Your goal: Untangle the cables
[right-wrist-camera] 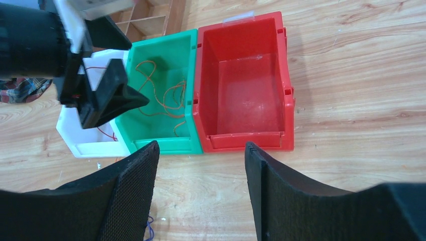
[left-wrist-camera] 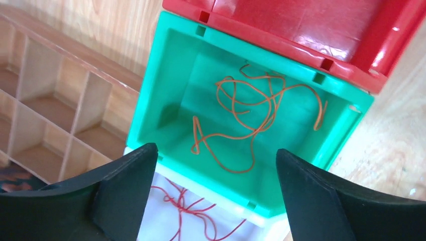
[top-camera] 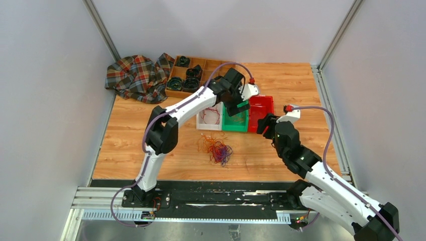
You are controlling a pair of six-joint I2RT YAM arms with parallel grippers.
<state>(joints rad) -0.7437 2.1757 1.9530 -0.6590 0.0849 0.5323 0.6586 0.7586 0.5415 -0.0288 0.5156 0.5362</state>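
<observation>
The table (top-camera: 281, 150) is warm orange-brown wood grain. On it stand a white bin (right-wrist-camera: 85, 145) on the left, a green bin (left-wrist-camera: 166, 100) in the middle and a glossy red bin (right-wrist-camera: 243, 100) on the right. An orange cable (left-wrist-camera: 236, 135) lies in the green bin and a red cable (left-wrist-camera: 188, 208) in the white bin. The near tangle (top-camera: 217, 148) mixes orange, red and purple-blue. The far-left cloth (top-camera: 135, 75) is plaid in red, dark green, navy and yellow. The pale wooden tray (top-camera: 173, 93) holds black coils (top-camera: 191, 83). The arms (top-camera: 188, 108) are white with black joints.

A light wood-grain worktop (top-camera: 291, 80) is closed in on three sides by plain pale grey walls (top-camera: 40, 100), with aluminium frame posts (top-camera: 103, 30) rising at the back corners. The light is soft and even. A black base rail (top-camera: 211, 185) runs along the near edge.
</observation>
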